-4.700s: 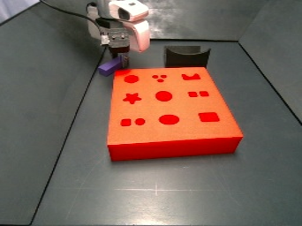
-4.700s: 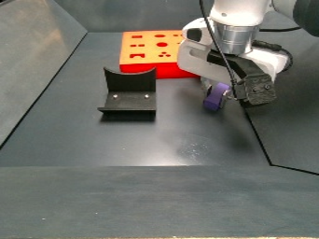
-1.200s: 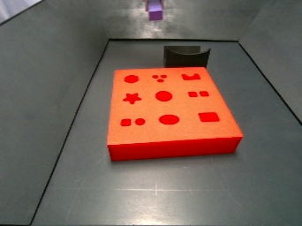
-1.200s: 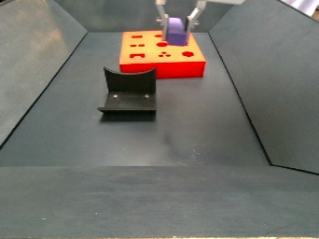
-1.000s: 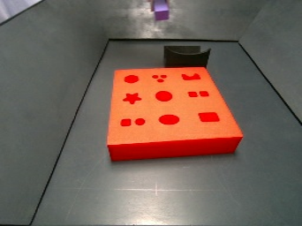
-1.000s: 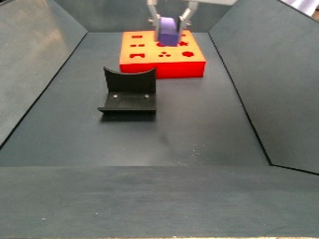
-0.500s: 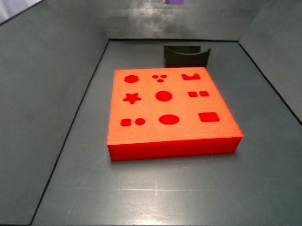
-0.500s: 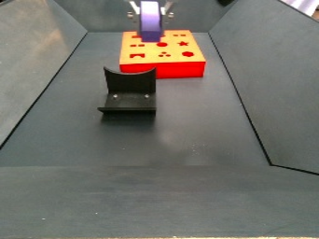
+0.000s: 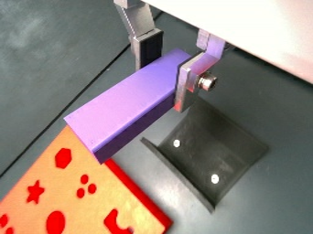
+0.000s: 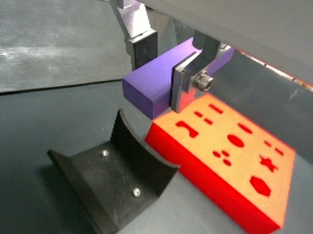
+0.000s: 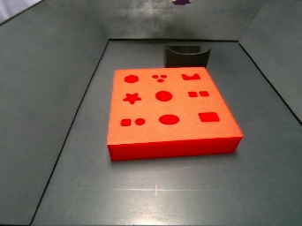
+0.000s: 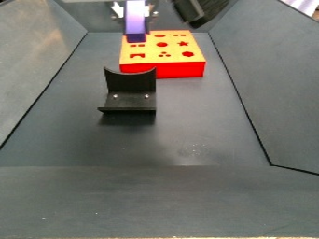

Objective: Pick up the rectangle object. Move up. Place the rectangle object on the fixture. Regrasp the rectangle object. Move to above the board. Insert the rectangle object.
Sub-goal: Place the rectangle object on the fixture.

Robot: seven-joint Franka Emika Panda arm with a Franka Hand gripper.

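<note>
My gripper point(image 9: 169, 66) is shut on the lilac-purple rectangle object point(image 9: 128, 111), held high in the air; it also shows in a wrist view point(image 10: 156, 84) between the silver fingers point(image 10: 186, 80). In a side view the block point(image 12: 134, 21) hangs at the top edge, above the space between fixture and board. In a side view only a sliver of it point(image 11: 182, 2) shows at the top. The dark fixture point(image 12: 127, 94) stands on the floor below, also in both wrist views point(image 9: 210, 155) point(image 10: 113, 181). The red board point(image 11: 170, 108) lies flat beside the fixture.
Grey sloped walls point(image 11: 53, 62) enclose the dark floor point(image 12: 174, 140). The board's cutouts point(image 11: 165, 95) include circles, a star, a hexagon and rectangles. The fixture point(image 11: 188, 56) sits just beyond the board's far edge.
The gripper lifted the rectangle object from the floor beside the board and carried it upward and across; it now sits at the top edge of both side views, nearer the fixture.
</note>
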